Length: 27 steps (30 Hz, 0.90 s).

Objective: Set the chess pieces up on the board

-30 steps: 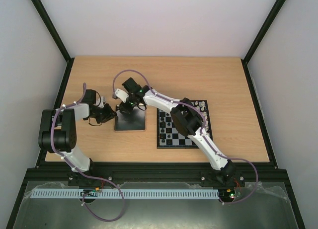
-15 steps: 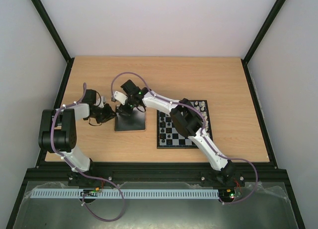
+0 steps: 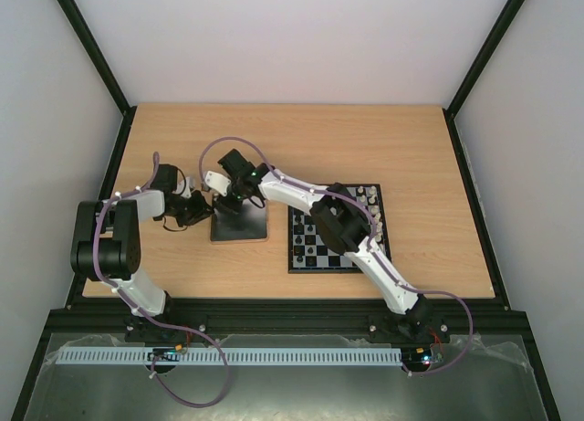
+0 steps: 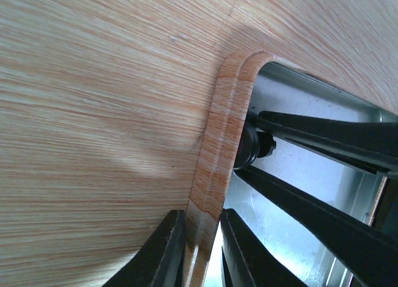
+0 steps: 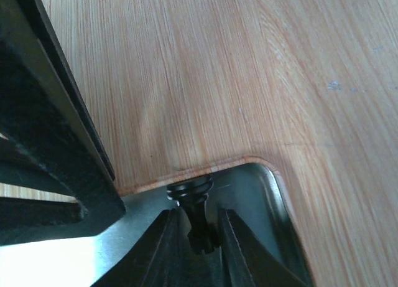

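A small black chess piece (image 5: 191,203) lies on its side in the far left corner of the shiny metal tray (image 3: 248,226), its base against the rim. My right gripper (image 5: 198,236) is open around its stem; the same piece (image 4: 251,145) shows in the left wrist view between those fingers (image 4: 311,215). My left gripper (image 4: 202,253) is shut on the tray's left rim (image 4: 217,137), one finger outside and one inside. In the top view the left gripper (image 3: 198,209) and right gripper (image 3: 222,198) meet at that corner. The board (image 3: 319,269) lies right of the tray with several pieces (image 3: 310,226) standing on it.
The right arm stretches across the board and the tray. Bare wooden table (image 3: 365,147) lies behind both. The left gripper's black body (image 5: 50,144) fills the left of the right wrist view, close beside the piece.
The right gripper has shifted a little left along the tray's far edge toward its corner. The left arm has stayed on the tray's rim.
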Available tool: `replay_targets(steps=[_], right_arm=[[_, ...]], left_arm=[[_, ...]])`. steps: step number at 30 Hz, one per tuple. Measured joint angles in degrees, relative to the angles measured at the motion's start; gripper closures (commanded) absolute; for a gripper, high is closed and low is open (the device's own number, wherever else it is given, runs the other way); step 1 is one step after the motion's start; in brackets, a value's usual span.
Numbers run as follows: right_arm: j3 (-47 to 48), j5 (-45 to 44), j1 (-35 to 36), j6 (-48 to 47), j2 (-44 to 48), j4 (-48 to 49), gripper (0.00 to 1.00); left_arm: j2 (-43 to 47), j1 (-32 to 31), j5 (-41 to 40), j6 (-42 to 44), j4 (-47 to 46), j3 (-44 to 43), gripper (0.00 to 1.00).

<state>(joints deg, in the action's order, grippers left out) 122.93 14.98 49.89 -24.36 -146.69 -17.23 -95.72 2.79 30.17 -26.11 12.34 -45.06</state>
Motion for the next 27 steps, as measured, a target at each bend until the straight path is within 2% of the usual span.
replay_targets(steps=[7, 14, 27], right_arm=[[-1.31, -1.36, 0.52, -3.1, 0.68, 0.48, 0.9], [-8.17, -5.01, 0.79, -5.11, 5.6, 0.37, 0.92], [-23.39, -13.51, 0.76, -11.8, 23.67, -13.29, 0.95]], left_arm=[[0.0, 0.0, -0.17, 0.02, 0.0, -0.02, 0.82], [0.0, 0.0, -0.26, 0.02, 0.22, -0.17, 0.82], [0.7, 0.02, -0.63, 0.0, 0.24, -0.2, 0.82]])
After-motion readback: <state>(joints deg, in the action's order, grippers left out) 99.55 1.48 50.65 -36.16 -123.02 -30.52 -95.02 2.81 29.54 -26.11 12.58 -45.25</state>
